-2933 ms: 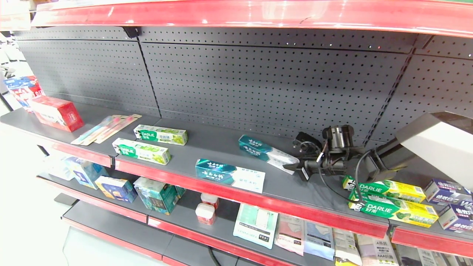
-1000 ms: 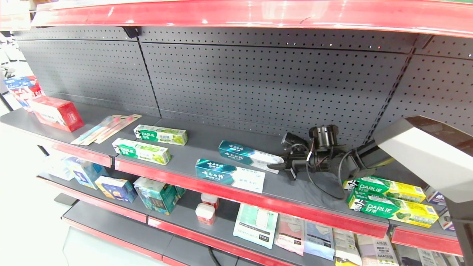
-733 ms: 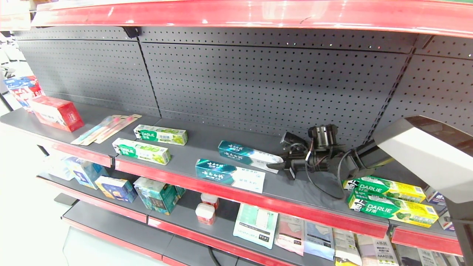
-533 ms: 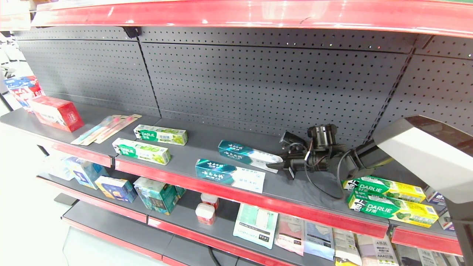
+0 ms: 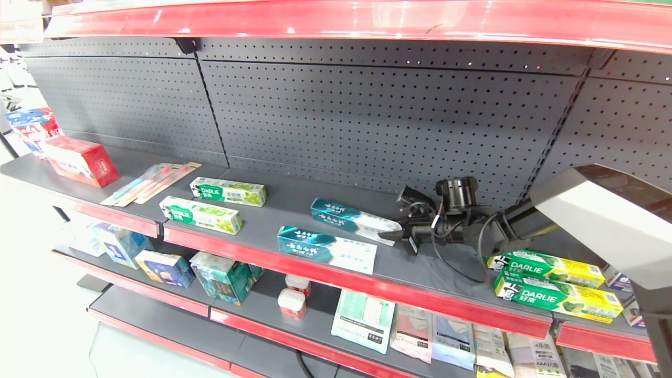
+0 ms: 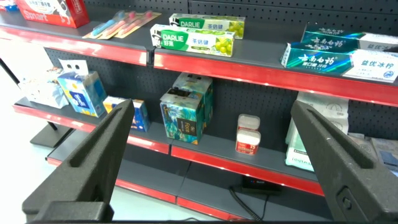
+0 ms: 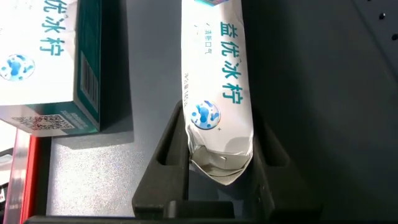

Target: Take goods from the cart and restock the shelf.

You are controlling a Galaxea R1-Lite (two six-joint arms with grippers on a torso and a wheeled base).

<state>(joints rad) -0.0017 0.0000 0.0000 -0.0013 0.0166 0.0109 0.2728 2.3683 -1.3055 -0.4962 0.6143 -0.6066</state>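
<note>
The toothpaste box (image 5: 354, 221) was teal and white with blue lettering, the paired boxes (image 5: 556, 300) green and yellow, the carton (image 5: 79, 160) red, and the grey shelf (image 5: 310, 199) had a red front strip (image 5: 367, 286) and a dark, hole-dotted back panel (image 5: 367, 115).

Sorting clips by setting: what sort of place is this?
Probably a shop's toiletries aisle: tiered shelves with red front strips, a pegboard back, and toothpaste boxes laid out for sale, a teal toothpaste box in the right gripper.
</note>
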